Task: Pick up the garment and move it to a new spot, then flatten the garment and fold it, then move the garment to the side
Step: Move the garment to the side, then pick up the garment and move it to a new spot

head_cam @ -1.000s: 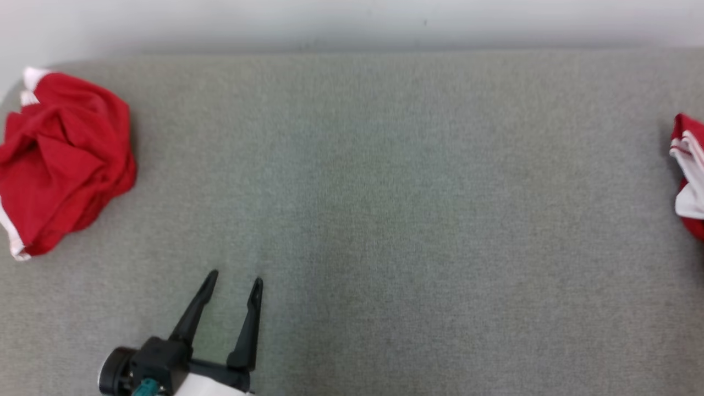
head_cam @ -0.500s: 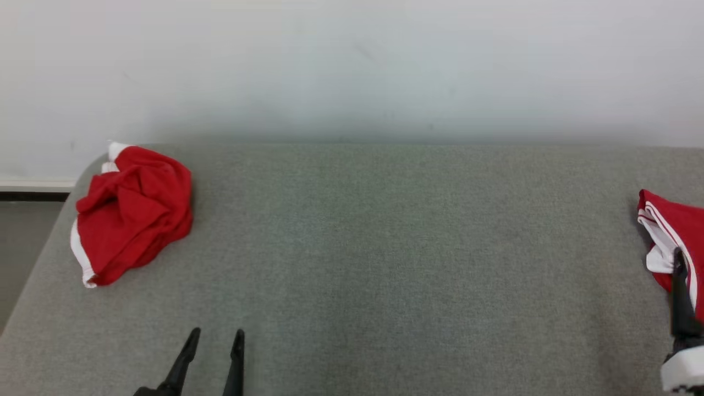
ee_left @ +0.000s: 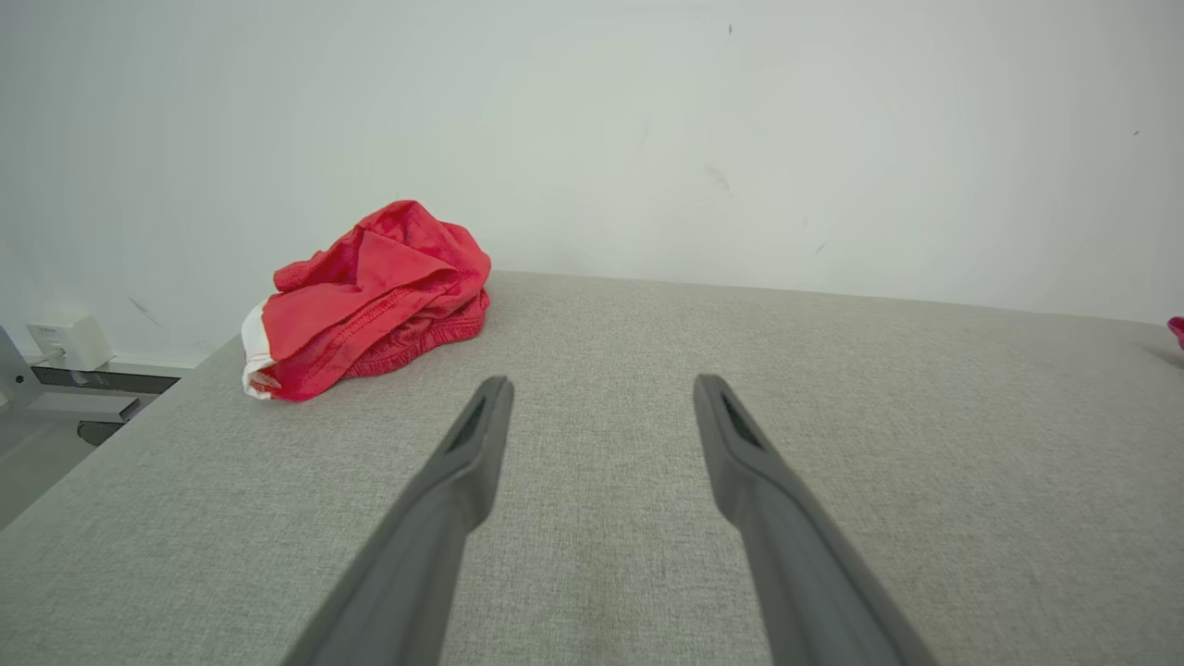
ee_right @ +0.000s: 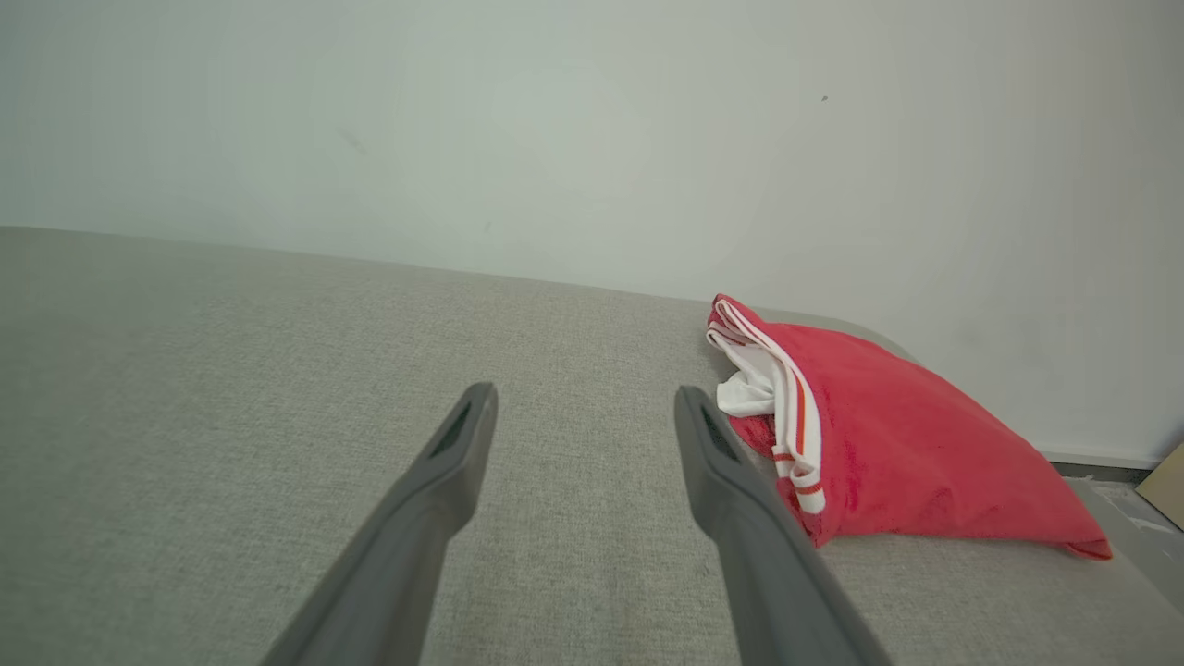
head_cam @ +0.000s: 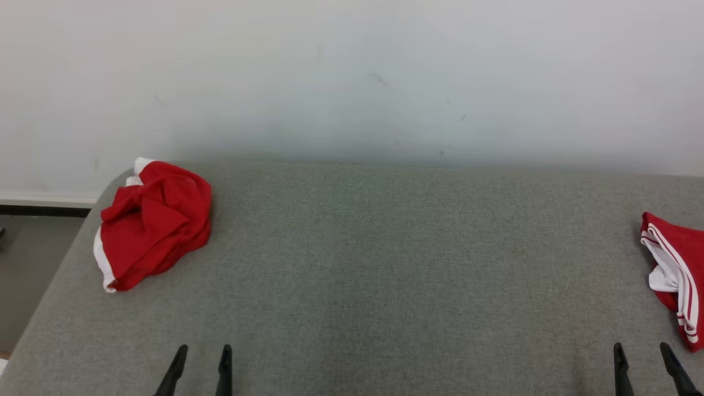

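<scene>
Two red garments lie on one broad grey fabric-covered table (head_cam: pixel 385 264), folks! At the far left corner sits a crumpled red garment with white trim (head_cam: pixel 154 223), bunched up, neither arm near it. At the right edge lies a red garment with white stripes (head_cam: pixel 674 269), a flatter bundle; folded and parked aside, I'd guess. Down at the near edge, the left gripper (head_cam: pixel 203 351) and right gripper (head_cam: pixel 641 350) both hover spread, holding nothing. For the crumpled one, pick-up, flattening and folding all look yet to come.
</scene>
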Controlling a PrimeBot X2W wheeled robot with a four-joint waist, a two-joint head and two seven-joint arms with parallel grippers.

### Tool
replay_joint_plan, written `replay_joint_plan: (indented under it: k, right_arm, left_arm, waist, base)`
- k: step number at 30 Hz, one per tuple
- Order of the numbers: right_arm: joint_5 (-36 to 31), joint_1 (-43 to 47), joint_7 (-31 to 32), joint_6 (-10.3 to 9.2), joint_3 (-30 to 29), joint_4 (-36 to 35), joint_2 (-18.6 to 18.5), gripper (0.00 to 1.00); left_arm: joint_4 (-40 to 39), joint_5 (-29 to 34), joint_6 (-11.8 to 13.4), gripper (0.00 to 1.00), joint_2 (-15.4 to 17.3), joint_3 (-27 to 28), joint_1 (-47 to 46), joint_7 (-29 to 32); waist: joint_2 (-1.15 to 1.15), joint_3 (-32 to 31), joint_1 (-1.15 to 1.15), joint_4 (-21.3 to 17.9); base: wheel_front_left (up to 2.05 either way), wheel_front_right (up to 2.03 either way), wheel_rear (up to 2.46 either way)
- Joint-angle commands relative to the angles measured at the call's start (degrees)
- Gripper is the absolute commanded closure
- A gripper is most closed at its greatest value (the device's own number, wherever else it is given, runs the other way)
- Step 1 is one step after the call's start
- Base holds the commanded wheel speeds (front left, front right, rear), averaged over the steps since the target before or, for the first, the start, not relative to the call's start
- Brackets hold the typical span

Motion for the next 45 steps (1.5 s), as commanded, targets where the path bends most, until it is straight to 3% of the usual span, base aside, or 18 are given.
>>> replay_joint_plan:
  k: [1, 14, 21, 45]
  right_arm:
    - [-0.5, 0.7, -0.4, -0.12, 0.4, 0.4, 0.1, 0.0]
    - [2.1, 1.0, -0.4, -0.13, 3.1, -0.1, 0.1, 0.0]
    - [2.4, 1.1, -0.4, -0.13, 3.3, -0.5, 0.1, 0.0]
    - [5.3, 1.9, -0.4, -0.13, 7.3, 1.1, 0.1, 0.0]
  left_arm:
    - [0.0, 0.3, -0.1, 0.0, 0.1, 0.1, 0.0, 0.0]
    - [0.0, 0.3, 0.1, 0.0, 0.1, -0.5, 0.2, 0.0]
    - [0.2, 0.2, -0.2, 0.0, 0.1, -1.0, -0.3, 0.0]
    - [0.3, 1.7, -0.5, 0.0, 0.1, -0.3, 2.1, 0.0]
  waist:
    - [0.0, 0.0, 0.01, -0.3]
    - [0.0, 0.0, 0.01, -1.5]
    - [0.0, 0.0, 0.01, -0.2]
    - [0.0, -3.4, 0.01, 17.1]
  base:
    - [0.0, 0.0, 0.0]
    - [0.0, 0.0, 0.0]
    - [0.0, 0.0, 0.0]
    - [0.0, 0.0, 0.0]
